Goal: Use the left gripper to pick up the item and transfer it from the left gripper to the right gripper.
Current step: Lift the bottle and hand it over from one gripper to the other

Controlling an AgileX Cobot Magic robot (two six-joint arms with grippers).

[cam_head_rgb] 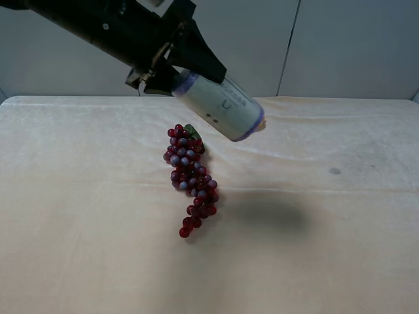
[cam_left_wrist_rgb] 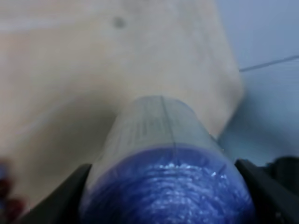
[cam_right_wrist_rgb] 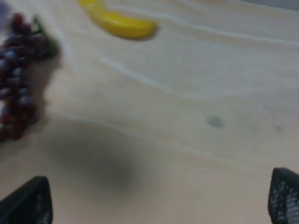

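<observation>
The grape bunch (cam_head_rgb: 190,183) lies midway on the counter (cam_head_rgb: 78,261); the can (cam_head_rgb: 219,104) hangs behind it (off the surface), toward the rear edge; the banana (cam_right_wrist_rgb: 124,23) lies near that edge.

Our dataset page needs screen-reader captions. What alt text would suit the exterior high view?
The left claw holds a cream-labelled can with purple-blue ends, tilted in the air above a cream-covered table. A red-purple grape bunch lies on the table, lower in the picture than the can.

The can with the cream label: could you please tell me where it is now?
In the high view the can hangs above the table, clamped at one end by the left end effector, just beyond the grape bunch.
</observation>
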